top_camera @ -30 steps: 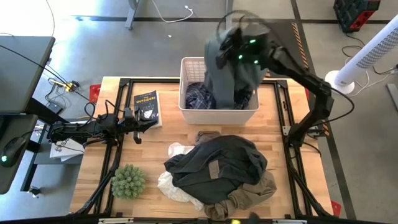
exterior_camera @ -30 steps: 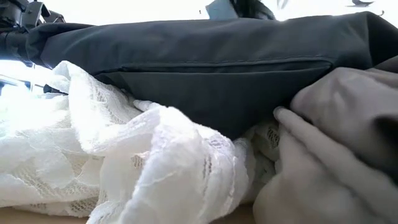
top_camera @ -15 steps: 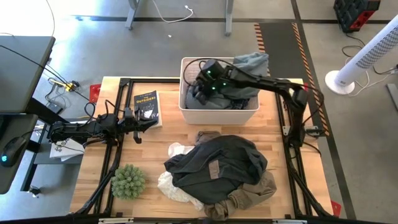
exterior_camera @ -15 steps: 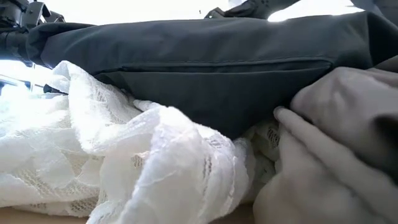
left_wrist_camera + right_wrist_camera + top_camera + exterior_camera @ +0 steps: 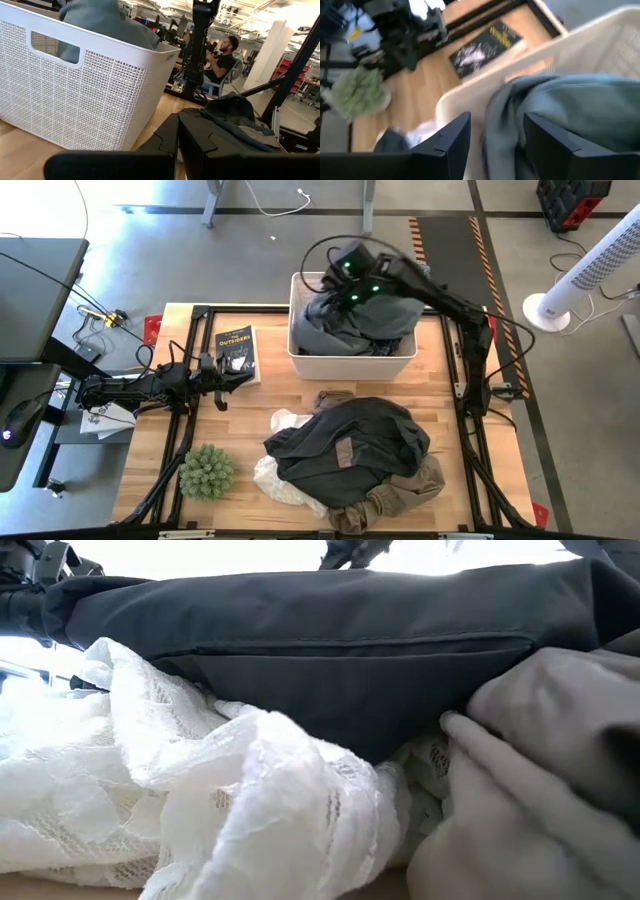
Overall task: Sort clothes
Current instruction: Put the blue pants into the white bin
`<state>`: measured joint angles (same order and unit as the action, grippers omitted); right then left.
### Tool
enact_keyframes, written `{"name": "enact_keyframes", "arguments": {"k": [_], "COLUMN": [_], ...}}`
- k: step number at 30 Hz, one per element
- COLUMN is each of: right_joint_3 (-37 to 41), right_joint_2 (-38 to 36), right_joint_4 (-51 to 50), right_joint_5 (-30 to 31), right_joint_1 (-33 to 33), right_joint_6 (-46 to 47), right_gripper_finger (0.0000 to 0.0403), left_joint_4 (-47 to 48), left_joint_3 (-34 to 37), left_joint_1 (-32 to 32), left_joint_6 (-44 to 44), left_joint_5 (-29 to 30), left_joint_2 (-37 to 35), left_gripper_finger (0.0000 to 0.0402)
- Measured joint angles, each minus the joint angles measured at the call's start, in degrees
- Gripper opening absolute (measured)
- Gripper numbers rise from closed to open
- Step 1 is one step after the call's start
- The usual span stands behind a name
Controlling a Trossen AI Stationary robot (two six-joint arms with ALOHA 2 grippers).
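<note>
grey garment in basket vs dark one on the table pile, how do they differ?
The grey garment is a lighter grey-green and bunched inside the white basket, under the open right pincer. The dark garment is charcoal and spread over the pile on the table. Both are crumpled fabric.

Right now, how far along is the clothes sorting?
Partly done. A grey garment lies in the white basket. The right gripper hovers above it, fingers open and empty, so nothing is in hand. The left gripper waits low beside the book. Left on the table: a pile with a dark grey piece, white lace fabric and khaki trousers.
</note>
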<state>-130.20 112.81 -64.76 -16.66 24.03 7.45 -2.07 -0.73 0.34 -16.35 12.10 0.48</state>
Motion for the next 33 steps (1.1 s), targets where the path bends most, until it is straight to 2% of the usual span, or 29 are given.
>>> {"name": "enact_keyframes", "arguments": {"k": [2,4,5,7,9,10,11,12,13,16,22,25,29,33], "right_joint_3": [-4.67,-3.32,-1.74,0.59,2.28,3.51,5.36,7.16,8.12,11.2,21.72,28.3,33.65,33.2], "right_joint_2": [0.02,-2.18,-3.7,-6.21,-7.87,-8.69,-10.12,-11.44,-12.43,-13.94,-15.28,-14.75,-15.05,-15.04], "right_joint_4": [-9.04,-13.32,-15.5,-20.46,-26.09,-25.74,-24.77,-24.6,-24.78,-25.23,-25.36,-24.85,-19.79,-10.61], "right_joint_5": [0.47,3.18,6.59,20.22,40.16,50.57,57.84,62.06,63.72,63.93,51.23,48.84,43.07,37.96], "right_joint_1": [-0.11,-0.46,-0.46,-0.47,-0.3,-0.13,0.09,0.43,1.14,5.97,18.92,23.2,24.32,21.77], "right_joint_6": [-0.19,-0.16,0.39,3.61,9.05,11.51,12.23,12.53,12.63,14.56,15.02,15.0,10.4,6.4], "right_gripper_finger": [0.018,0.0181,0.0181,0.0179,0.0175,0.0173,0.0171,0.0168,0.0165,0.0152,0.0127,0.012,0.0117,0.0116], "left_joint_4": [0.0,0.0,0.0,0.02,0.02,0.02,0.02,0.02,0.01,0.02,0.0,0.02,0.02,0.01], "left_joint_3": [0.0,0.0,0.0,0.0,0.0,0.0,0.0,0.0,0.0,0.0,0.0,0.0,0.0,0.0], "left_joint_1": [0.0,0.0,0.0,0.0,0.0,0.0,0.0,0.0,0.0,0.0,-0.02,-0.01,0.0,0.0], "left_joint_6": [0.0,-0.08,-0.1,-0.06,-0.06,-0.06,-0.06,-0.06,-0.06,-0.08,-0.06,-0.06,-0.01,0.01], "left_joint_5": [0.0,-0.05,-0.07,-0.13,-0.13,-0.08,-0.02,0.02,0.0,0.01,0.04,0.04,0.05,0.07], "left_joint_2": [-0.01,0.0,0.01,-0.01,-0.01,0.0,0.01,-0.01,-0.01,0.01,0.45,0.68,0.81,0.8], "left_gripper_finger": [0.001,0.001,0.001,0.001,0.001,0.001,0.001,0.001,0.001,0.001,0.001,0.001,0.001,0.001]}}
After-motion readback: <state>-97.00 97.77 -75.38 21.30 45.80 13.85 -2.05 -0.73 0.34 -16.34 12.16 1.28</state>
